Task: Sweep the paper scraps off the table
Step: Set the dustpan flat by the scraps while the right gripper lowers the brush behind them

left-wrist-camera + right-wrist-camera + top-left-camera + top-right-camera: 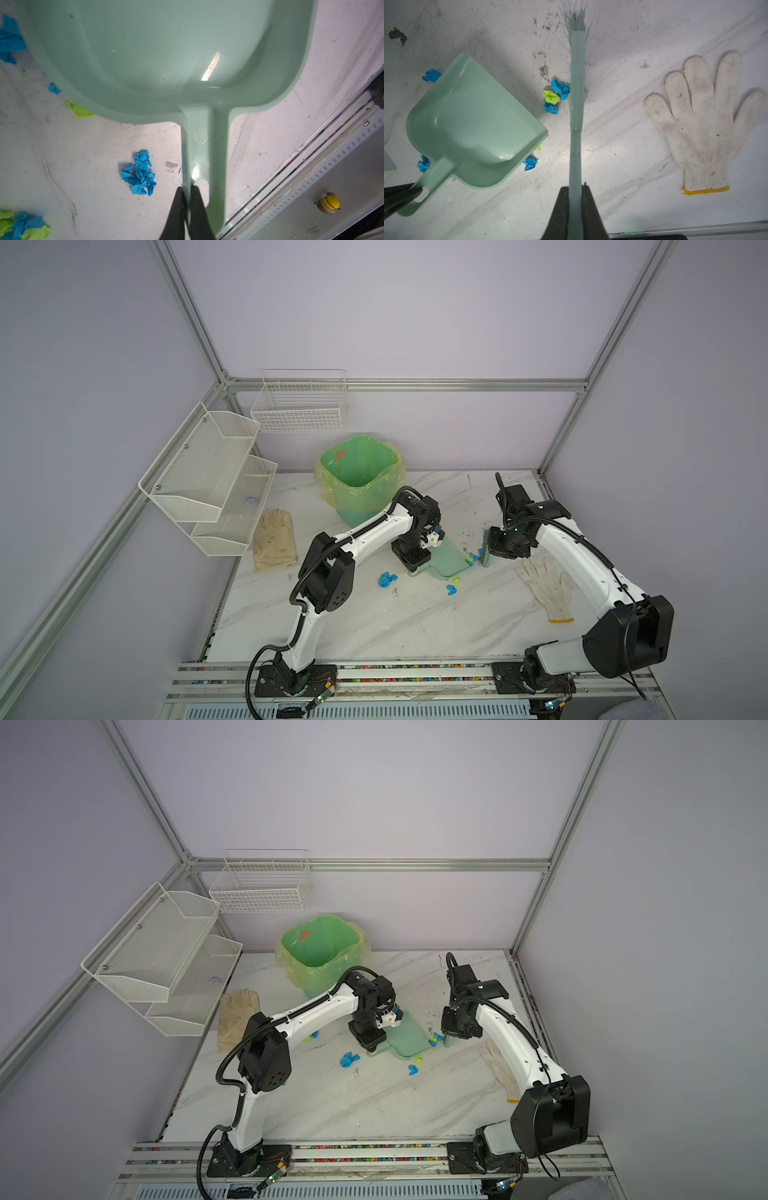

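Seven paper scraps (pixel 560 88) around one dustpan (pixel 473 124) | one brush (pixel 577 93) | two gloves (pixel 546 587)

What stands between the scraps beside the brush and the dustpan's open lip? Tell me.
Nothing visible. The paper scraps lie right beside the brush, and only bare table separates them from the open lip of the dustpan.

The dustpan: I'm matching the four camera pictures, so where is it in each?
In a top view: dustpan below centre, left of the brush.
In a top view: dustpan below centre, near the green bin.
Left wrist: fills most of the picture, handle in the left gripper.
Right wrist: beside the brush.
Shared landmark: the blue paper scrap by its handle.
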Available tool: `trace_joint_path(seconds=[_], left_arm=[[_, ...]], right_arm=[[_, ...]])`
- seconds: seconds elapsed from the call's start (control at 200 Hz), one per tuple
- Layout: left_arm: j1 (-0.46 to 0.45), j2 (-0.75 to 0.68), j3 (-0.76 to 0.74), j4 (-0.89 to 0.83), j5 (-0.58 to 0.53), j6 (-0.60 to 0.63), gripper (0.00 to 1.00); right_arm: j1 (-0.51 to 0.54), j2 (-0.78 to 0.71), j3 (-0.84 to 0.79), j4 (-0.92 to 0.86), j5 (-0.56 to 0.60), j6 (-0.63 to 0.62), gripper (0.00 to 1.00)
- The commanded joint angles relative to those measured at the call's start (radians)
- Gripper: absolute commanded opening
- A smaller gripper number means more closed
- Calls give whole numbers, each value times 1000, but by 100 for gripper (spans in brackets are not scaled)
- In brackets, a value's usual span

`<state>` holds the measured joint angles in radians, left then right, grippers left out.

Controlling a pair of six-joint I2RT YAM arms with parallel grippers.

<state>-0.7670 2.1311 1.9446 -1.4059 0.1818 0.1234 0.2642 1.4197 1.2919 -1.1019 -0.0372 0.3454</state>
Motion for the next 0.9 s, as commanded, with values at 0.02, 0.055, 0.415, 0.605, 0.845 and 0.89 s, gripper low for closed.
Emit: trace_joint_path(seconds=[0.02, 0.055, 0.415, 0.605, 0.845, 0.89], left_arm=[[-3, 34, -3, -33, -20, -23, 0], [-3, 43, 0, -36, -22, -25, 0], [-7, 80, 53, -57, -4, -31, 0], [-7, 93, 70, -60, -7, -32, 0], [-7, 102, 95, -69, -4, -37, 0], [-8, 104, 101, -71, -5, -36, 0]], right_arm=[[4, 10, 33, 8, 3, -11, 0], [4, 14, 38, 4, 3, -16, 0], [4, -4, 40, 2, -9, -16, 0], [13, -3, 23, 29, -38, -5, 0], [96, 9, 9, 84, -115, 33, 0], [113, 8, 14, 94, -145, 38, 0]])
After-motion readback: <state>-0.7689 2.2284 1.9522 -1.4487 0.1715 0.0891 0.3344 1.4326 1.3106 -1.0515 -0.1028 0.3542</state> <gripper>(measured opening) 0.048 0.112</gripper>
